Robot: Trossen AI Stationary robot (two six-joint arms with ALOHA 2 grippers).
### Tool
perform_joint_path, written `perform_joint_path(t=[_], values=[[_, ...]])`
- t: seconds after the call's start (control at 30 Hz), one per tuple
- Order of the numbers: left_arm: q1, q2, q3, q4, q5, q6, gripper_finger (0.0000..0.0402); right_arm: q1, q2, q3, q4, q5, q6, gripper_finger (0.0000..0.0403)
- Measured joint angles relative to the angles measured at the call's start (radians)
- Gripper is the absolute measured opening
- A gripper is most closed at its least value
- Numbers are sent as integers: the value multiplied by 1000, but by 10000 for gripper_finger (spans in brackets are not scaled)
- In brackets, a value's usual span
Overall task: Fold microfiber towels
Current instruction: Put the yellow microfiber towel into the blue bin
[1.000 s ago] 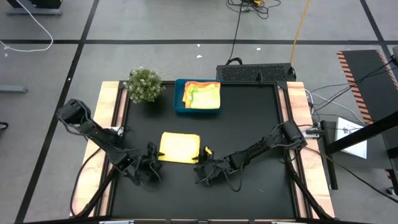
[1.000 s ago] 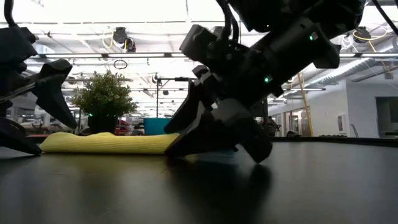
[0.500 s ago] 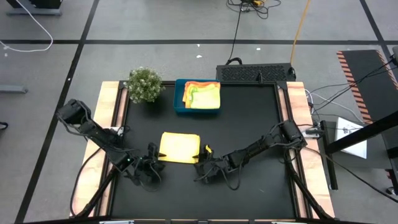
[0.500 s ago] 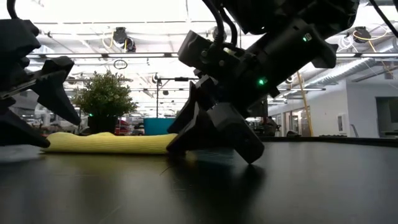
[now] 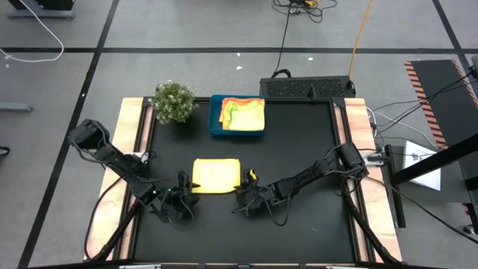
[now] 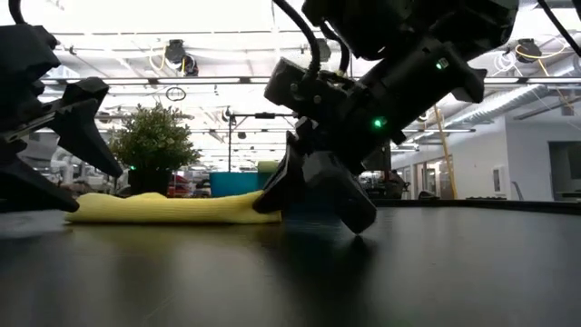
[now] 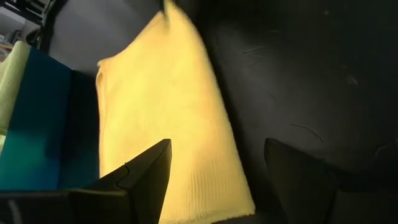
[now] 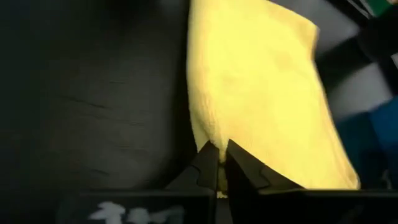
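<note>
I have my right gripper [image 5: 243,189] pinched tight on the near right corner of the folded yellow towel [image 5: 216,176], which lies flat on the black desk [image 5: 314,149] a little toward 6 o'clock of centre. In my right wrist view the fingertips [image 8: 219,163] meet with a sliver of yellow cloth between them. My left gripper [image 5: 181,190] sits at the towel's near left corner, spread wide and holding nothing; its fingers [image 7: 144,173] straddle the towel's edge, one over the cloth and one over bare desk.

More folded towels [image 5: 243,114], orange-yellow and lime green, rest in the blue tray [image 5: 216,123] at about 12 o'clock, with the small plant [image 5: 172,99] just beside it toward 11.

The risks, as I judge them:
- My right pinch may have caught only the top layer. Lifting would then peel the fold open rather than carry the whole corner.
- With only one corner gripped, a pull would drag or skew the towel across the desk.
- If my left closes where it stands, one finger may press bare desk and miss the cloth.

I can read no brand, label or writing anywhere.
</note>
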Motion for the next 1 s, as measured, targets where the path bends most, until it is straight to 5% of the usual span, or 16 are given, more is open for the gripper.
perform_joint_path(t=[1.0], values=[[1, 0, 0, -102, -42, -82, 260, -73, -69, 2, 131, -62, 150, 1]])
